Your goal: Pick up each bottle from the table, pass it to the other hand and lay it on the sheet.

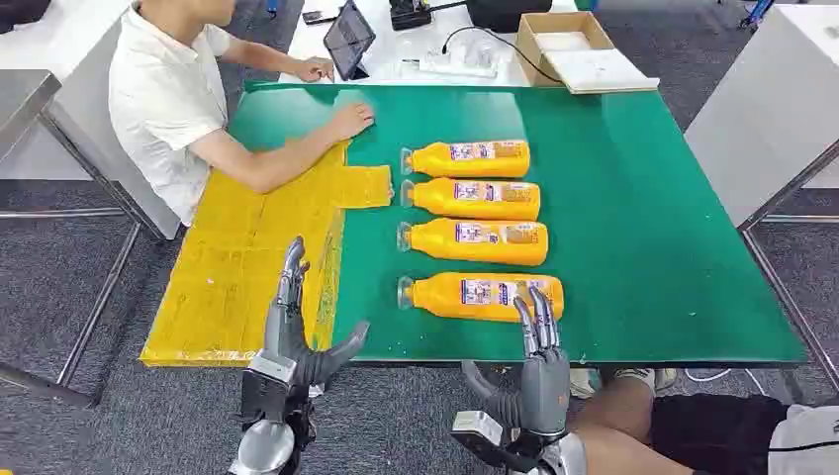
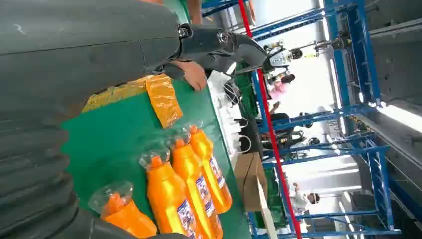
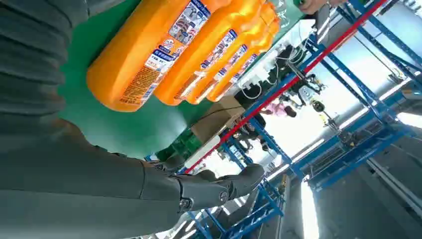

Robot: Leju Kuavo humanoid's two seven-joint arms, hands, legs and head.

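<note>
Several orange bottles lie in a column on the green table (image 1: 643,228), caps pointing toward the yellow sheet (image 1: 247,257). The nearest bottle (image 1: 482,295) lies close to the front edge; others (image 1: 475,241) (image 1: 473,198) (image 1: 467,158) lie behind it. My right hand (image 1: 539,361) stands open at the front edge, fingertips reaching over that nearest bottle's base, holding nothing. My left hand (image 1: 292,332) is open over the sheet's near right corner, thumb spread. The right wrist view shows the nearest bottle (image 3: 144,55) close by; in the left wrist view its cap end (image 2: 117,211) sits near my hand.
A person in a white shirt (image 1: 163,99) sits at the table's left, one hand (image 1: 348,121) resting on the green cloth by the sheet's far end. A cardboard box (image 1: 569,45), a tablet (image 1: 348,38) and cables lie behind the table. Another person's knee (image 1: 633,426) is at the front right.
</note>
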